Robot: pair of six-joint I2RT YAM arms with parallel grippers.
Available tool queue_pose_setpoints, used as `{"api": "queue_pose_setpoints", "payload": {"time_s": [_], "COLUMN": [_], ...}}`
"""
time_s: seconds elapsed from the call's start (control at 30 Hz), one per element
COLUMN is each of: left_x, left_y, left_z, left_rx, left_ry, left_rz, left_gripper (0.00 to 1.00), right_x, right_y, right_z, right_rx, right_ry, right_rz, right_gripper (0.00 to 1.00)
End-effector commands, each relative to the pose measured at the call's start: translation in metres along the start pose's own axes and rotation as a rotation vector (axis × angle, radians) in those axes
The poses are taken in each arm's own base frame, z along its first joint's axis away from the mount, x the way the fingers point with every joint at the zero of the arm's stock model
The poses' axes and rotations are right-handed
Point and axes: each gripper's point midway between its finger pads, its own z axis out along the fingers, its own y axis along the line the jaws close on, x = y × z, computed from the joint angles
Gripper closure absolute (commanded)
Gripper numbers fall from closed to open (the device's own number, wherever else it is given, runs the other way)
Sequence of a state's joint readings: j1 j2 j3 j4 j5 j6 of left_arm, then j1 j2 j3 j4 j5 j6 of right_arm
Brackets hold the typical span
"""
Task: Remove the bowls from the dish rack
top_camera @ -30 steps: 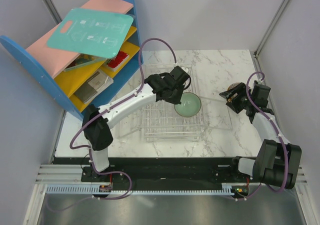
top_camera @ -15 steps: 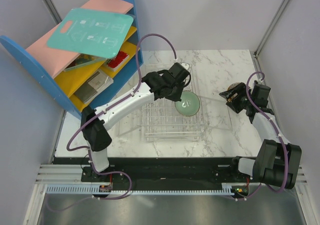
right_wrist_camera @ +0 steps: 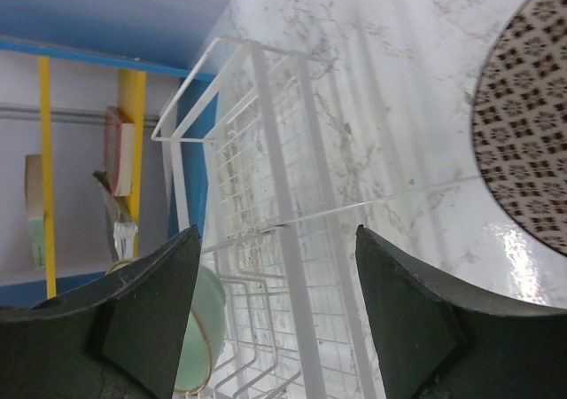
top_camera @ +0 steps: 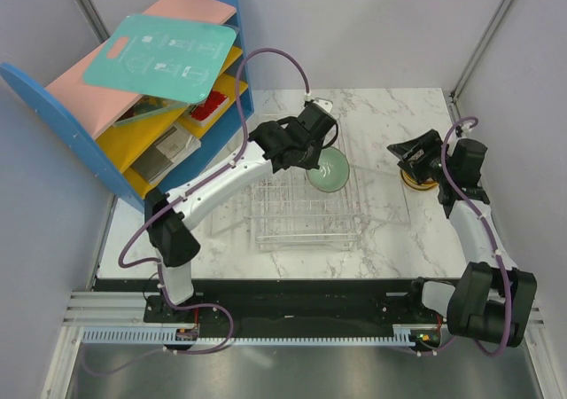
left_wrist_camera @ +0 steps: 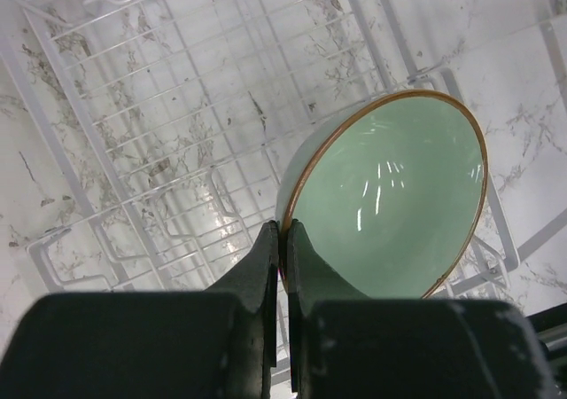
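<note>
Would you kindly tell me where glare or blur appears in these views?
Left wrist: white glints inside the mint bowl, the left end effector dark and soft-edged. Right wrist: a glare patch on the table below the patterned bowl. Top external: even light, sharp.

setting: a laboratory robot test cell, dressed as a kitchen counter. indicators: plain grey panel walls [top_camera: 372, 27] on aluminium posts [top_camera: 483, 35]; left arm [top_camera: 221, 186] and right arm [top_camera: 474, 226] bolted to a black base plate [top_camera: 301, 306] beside a slotted rail [top_camera: 292, 335]; exposed purple cabling [top_camera: 273, 51]. kitchen props: marble-effect table top [top_camera: 390, 239], wire dish rack [top_camera: 301, 222], mint green bowl [top_camera: 328, 170], blue-and-yellow shelf unit [top_camera: 133, 137].
</note>
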State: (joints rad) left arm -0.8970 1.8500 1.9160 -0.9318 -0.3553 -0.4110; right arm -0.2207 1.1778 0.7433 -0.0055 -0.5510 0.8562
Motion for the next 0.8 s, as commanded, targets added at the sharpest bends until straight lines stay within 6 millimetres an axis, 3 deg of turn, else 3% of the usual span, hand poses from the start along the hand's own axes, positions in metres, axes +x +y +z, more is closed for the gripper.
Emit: {"api": "queue_pose_setpoints", "payload": {"time_s": [0.0, 0.07, 0.23, 0.43, 0.77], "left_x": [-0.056, -0.059, -0.07, -0.083, -0.084], "left_y": [0.013, 0.018, 0.024, 0.024, 0.022], "left_z": [-0.039, -0.038, -0.034, -0.044, -0.048], "left_rx": [0.012, 0.01, 0.035, 0.062, 0.094], "left_ry": [-0.189, -0.196, -0.202, -0.233, -0.23], "left_rz": [-0.066, -0.074, -0.128, -0.138, -0.145], "left_gripper": [0.98, 0.98, 0.98, 0.98, 0.98], "right_x": [-0.005, -0.002, 0.038, 0.066, 0.094], "right_y": [0.053, 0.063, 0.099, 0.102, 0.106], "right_z": [-0.01, -0.008, 0.01, 0.027, 0.036], "right_rx": [-0.17, -0.183, -0.204, -0.203, -0.206], "right_ry": [-0.031, -0.032, 0.086, 0.145, 0.196], "right_rz": [-0.078, -0.135, -0.231, -0.24, -0.268], "right_gripper": [0.22, 0.23, 0.23, 0.24, 0.24]}}
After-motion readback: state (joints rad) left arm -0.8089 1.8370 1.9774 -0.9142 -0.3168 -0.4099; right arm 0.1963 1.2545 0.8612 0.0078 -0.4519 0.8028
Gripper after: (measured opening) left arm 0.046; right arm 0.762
